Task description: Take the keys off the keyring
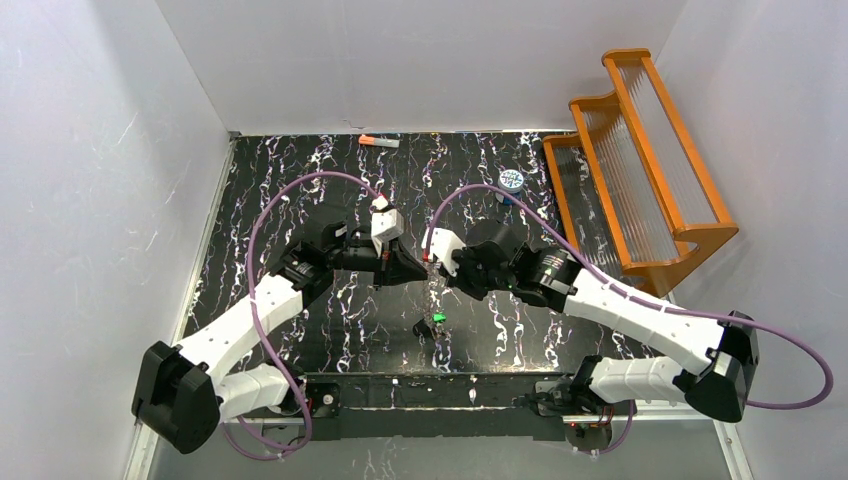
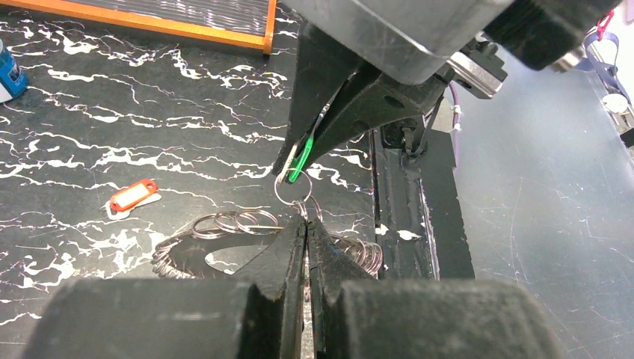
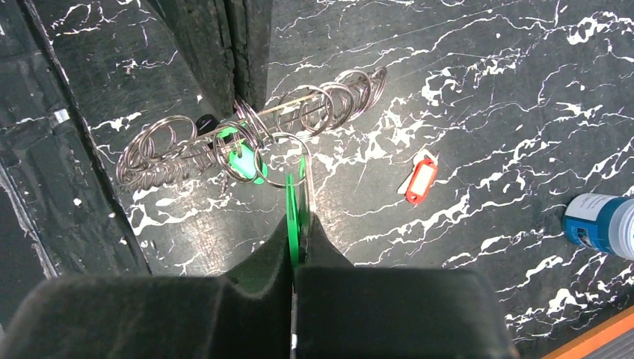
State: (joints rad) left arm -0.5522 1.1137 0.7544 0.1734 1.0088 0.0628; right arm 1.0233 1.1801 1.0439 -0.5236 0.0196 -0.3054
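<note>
The green key (image 3: 291, 202) sits edge-on between the tips of the right gripper (image 3: 295, 224). Its long axis runs straight out from the fingers, and its far end points into a small wire loop (image 3: 257, 161). In the left wrist view the same key slants down and to the left into that loop. The right gripper is closed tight on the key's plastic head. The left gripper (image 2: 305, 228) is closed as well, its tips pinching the other side of the same loop, so loop and key are stretched between the two grippers.

The keyring (image 3: 179, 153), bristling with more wire loops, hangs from the left gripper above the black marbled table (image 1: 270, 180), just below the grippers. A second green key (image 3: 243, 163) hangs among its loops. The red key (image 3: 421, 179) lies flat on the table by itself, well apart from the keyring, with its long axis slanted.

In the top view both arms reach in from their bases with elbows out to the sides. The wrists are turned to face each other, tip to tip over the middle of the table. A blue-and-white canister (image 3: 602, 224) stands farther back, and an orange rack (image 1: 640, 170) sits at the right.
</note>
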